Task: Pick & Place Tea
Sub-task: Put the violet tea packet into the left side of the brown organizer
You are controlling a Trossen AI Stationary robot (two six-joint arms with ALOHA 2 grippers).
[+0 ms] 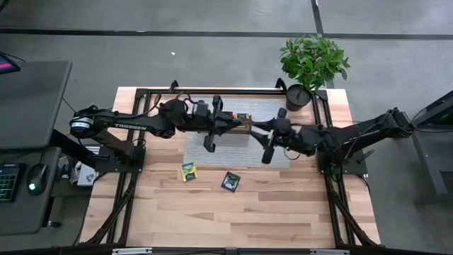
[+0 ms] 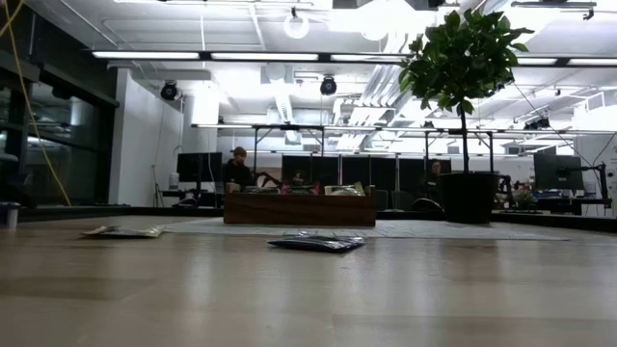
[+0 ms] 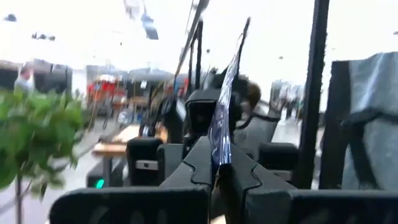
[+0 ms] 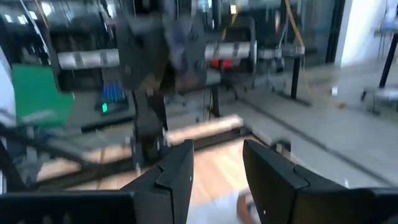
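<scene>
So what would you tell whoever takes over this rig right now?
Left pincer: shut on a dark tea packet, held on edge above the tray.
Right pincer: open, empty, facing the left one over the mat.
On the table: one yellow-green packet and one dark packet, both lying flat in front of the mat.
Done: some packets already show in the tray; how many cannot be told.
Left: place the held packet, then pick the two loose ones.

The table is seen as pale planked wood with a soft sheen (grain visible); the tea packets are shown as glossy foil, the tray as matt brown wood.
</scene>
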